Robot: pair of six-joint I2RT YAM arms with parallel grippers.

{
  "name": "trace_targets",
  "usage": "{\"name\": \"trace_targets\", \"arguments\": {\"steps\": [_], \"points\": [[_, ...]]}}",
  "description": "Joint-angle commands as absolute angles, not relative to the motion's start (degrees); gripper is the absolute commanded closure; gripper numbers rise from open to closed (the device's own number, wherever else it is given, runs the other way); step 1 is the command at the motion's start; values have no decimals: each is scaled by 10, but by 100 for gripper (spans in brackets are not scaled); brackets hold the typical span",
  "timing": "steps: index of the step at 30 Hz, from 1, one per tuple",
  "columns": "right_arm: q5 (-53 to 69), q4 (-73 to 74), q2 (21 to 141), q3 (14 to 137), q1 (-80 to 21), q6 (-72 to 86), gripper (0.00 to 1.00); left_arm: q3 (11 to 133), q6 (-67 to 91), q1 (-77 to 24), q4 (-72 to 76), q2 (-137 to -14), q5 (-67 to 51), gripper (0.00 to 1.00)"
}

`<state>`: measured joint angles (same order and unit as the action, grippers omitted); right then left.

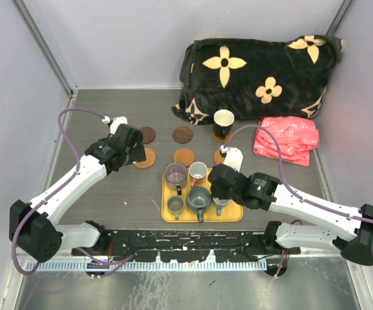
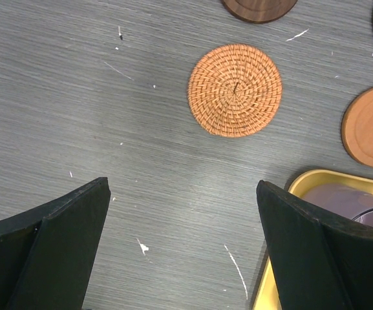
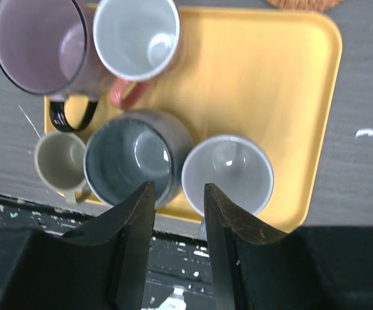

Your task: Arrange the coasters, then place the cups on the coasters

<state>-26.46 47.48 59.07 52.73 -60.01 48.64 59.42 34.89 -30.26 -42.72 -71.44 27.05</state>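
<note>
From above, the black cup (image 1: 223,123) stands on a coaster (image 1: 220,137) and five cups wait in the tray (image 1: 235,217), so cup placing looks to be the step in hand. The left gripper (image 2: 183,186) hangs wide over the counter (image 2: 76,97) near the wicker coaster (image 2: 235,90). The right gripper (image 3: 176,187) is narrow between two grey cups (image 3: 227,173), grip unclear; next it needs a firm hold and a lift to a free coaster.

Bright, even light; soft glare inside the cups (image 3: 136,39)
</note>
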Motion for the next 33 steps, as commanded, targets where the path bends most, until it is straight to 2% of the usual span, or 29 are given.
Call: {"name": "trace_targets", "arguments": {"steps": [1, 10, 33], "points": [[-308, 521, 563, 506, -660, 611, 58, 595, 349, -302, -423, -692, 278, 2], [-351, 562, 620, 509, -768, 724, 59, 593, 345, -303, -431, -674, 267, 2], [-399, 623, 638, 464, -808, 856, 62, 580, 341, -303, -429, -656, 251, 2]]}}
